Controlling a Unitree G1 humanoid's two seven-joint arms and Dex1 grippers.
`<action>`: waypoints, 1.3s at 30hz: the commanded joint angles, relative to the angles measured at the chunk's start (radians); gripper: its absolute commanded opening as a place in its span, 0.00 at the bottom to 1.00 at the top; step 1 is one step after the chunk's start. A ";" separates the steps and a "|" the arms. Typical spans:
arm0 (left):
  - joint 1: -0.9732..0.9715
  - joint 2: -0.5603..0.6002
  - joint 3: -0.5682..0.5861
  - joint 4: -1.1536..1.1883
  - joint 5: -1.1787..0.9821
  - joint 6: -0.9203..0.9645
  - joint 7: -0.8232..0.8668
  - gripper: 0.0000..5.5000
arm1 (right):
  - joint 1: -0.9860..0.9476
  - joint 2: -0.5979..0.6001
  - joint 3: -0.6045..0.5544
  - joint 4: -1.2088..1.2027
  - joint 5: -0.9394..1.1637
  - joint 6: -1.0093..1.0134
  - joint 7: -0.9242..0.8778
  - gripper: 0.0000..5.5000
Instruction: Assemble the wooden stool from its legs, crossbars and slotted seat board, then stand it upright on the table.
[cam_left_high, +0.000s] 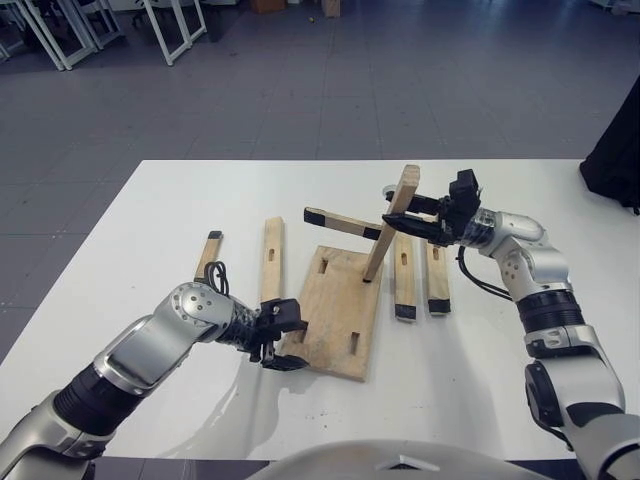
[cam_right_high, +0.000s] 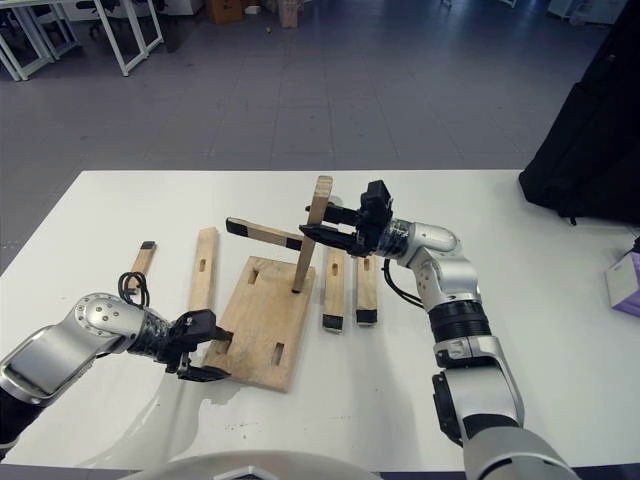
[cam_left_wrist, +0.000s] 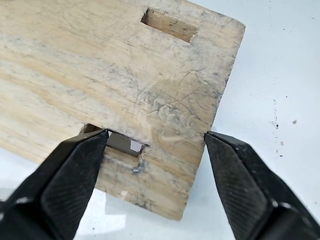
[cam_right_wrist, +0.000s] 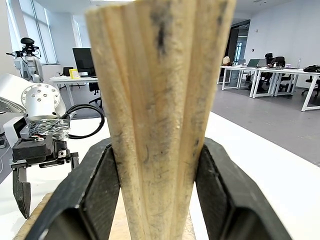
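The slotted seat board (cam_left_high: 335, 310) lies flat mid-table. A wooden leg (cam_left_high: 393, 222) stands tilted with its foot in a far slot of the board. A black-tipped crossbar (cam_left_high: 340, 222) juts from it toward the left. My right gripper (cam_left_high: 412, 214) is shut on the leg's upper part, and both pads press its sides in the right wrist view (cam_right_wrist: 157, 150). My left gripper (cam_left_high: 288, 338) is open at the board's near left corner. Its fingers (cam_left_wrist: 75, 175) straddle that corner beside a slot (cam_left_wrist: 125, 145).
Loose pieces lie flat on the white table (cam_left_high: 120, 270). Left of the board are a long slotted leg (cam_left_high: 272, 258) and a short bar (cam_left_high: 208, 255). Right of it are two black-tipped pieces (cam_left_high: 403, 278) (cam_left_high: 436, 275), under my right arm.
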 joint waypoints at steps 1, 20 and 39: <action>0.055 -0.030 -0.060 0.028 0.033 0.025 0.029 0.65 | 0.070 -0.029 0.064 0.096 -0.146 0.042 -0.082 0.43; 0.069 -0.030 -0.055 0.019 0.034 0.026 0.038 0.65 | 0.113 -0.066 -0.233 -0.354 0.133 0.249 -0.204 0.74; 0.064 -0.044 -0.077 0.025 0.051 0.023 0.050 0.65 | 0.112 -0.015 0.021 -0.369 0.111 0.426 -0.246 0.74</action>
